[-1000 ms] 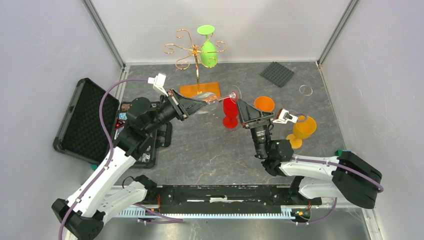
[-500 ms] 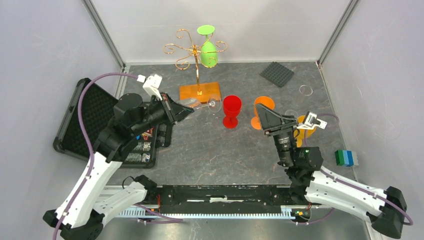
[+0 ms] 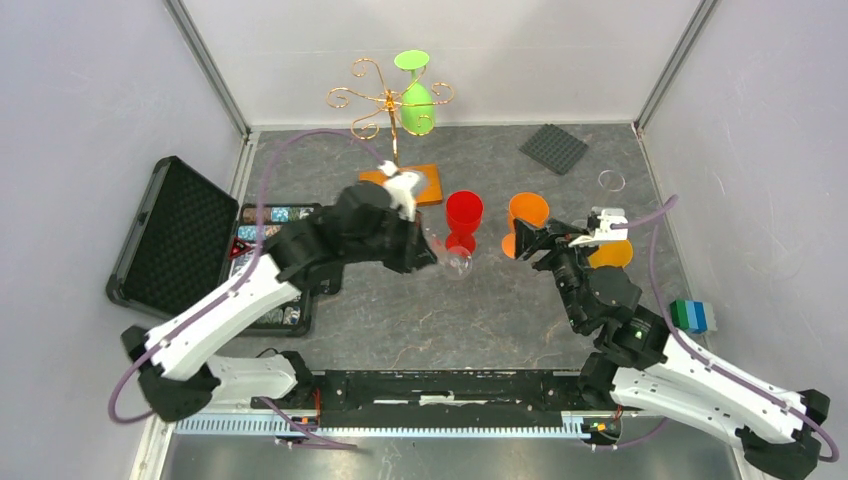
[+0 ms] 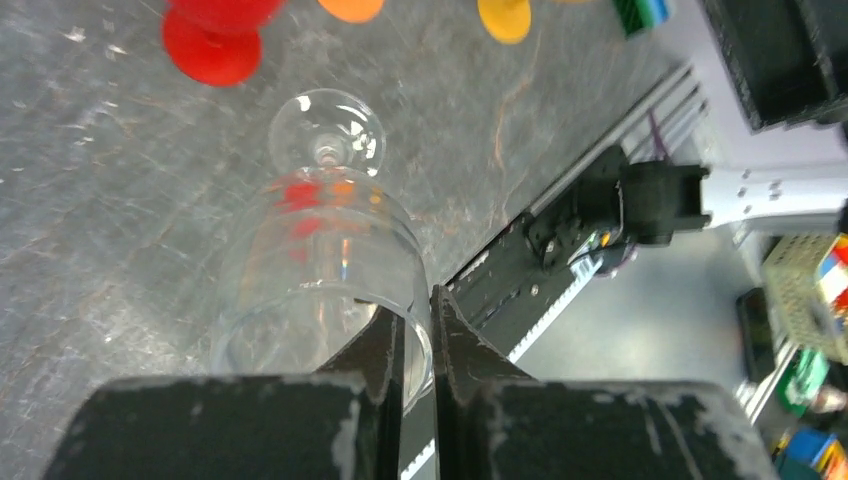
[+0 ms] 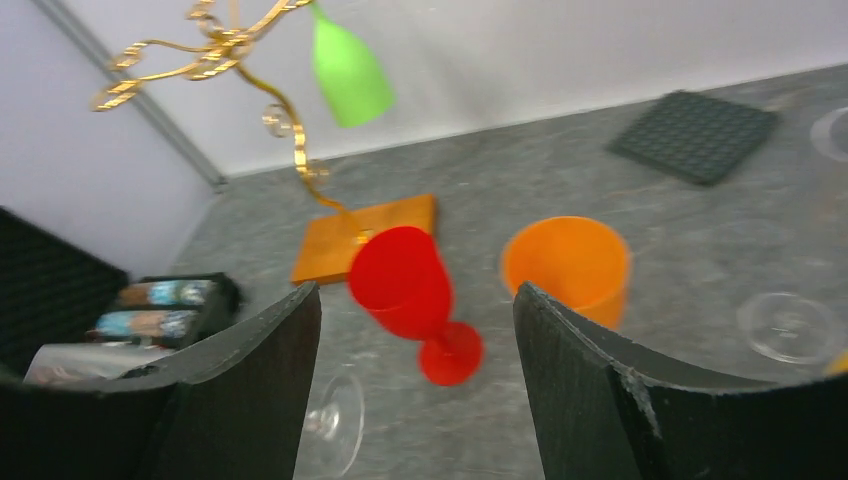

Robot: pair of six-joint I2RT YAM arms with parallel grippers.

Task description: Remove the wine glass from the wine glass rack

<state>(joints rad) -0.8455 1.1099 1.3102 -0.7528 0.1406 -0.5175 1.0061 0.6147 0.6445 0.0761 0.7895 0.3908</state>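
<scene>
The gold scrolled wine glass rack stands at the back on its orange wooden base. A green wine glass hangs upside down from it. My left gripper is shut on the rim of a clear wine glass, held tilted low over the table in front of the red glass. In the left wrist view the fingers pinch the clear wine glass's rim, foot pointing away. My right gripper is open and empty, facing the red glass and the rack.
An orange glass and a yellow glass stand right of the red one. An open black case and its tray of poker chips lie left. A dark mat, a clear wine glass and coloured blocks lie right.
My left arm has swung right and forward, carrying the clear glass from near the rack's base down to in front of the red glass. My right gripper has pulled back right.
</scene>
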